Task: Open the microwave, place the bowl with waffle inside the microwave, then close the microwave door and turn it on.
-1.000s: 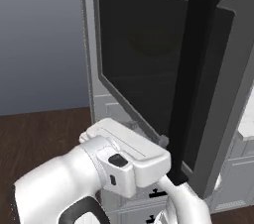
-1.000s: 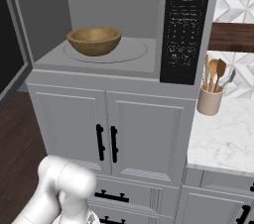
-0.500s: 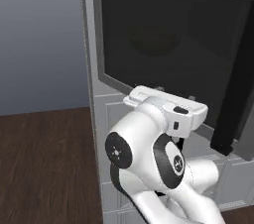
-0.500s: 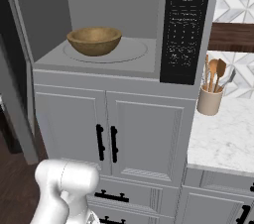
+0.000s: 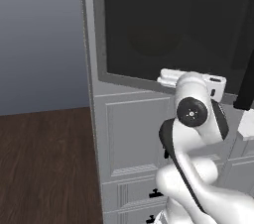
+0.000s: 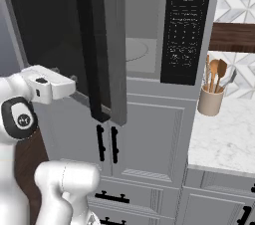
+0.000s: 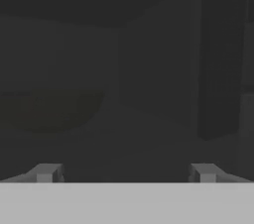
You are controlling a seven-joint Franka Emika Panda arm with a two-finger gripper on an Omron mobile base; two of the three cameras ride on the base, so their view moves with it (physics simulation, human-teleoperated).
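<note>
In the left base view the microwave door (image 5: 173, 29) showed as a wide dark pane above grey cabinet doors (image 5: 134, 134), with the arm's white hand held up against its lower edge.

In the right base view the door (image 6: 64, 45) stood partly swung out from the microwave (image 6: 144, 35), its black bar handle (image 6: 92, 45) upright; the control panel (image 6: 185, 25) sat to the right, and a crock of wooden utensils (image 6: 211, 94) stood on the marble counter (image 6: 224, 134).

In the hand view the pincer (image 7: 126, 174) was spread wide, holding nothing, facing the dark glass, behind which the bowl with waffle (image 7: 49, 111) was dimly visible.
</note>
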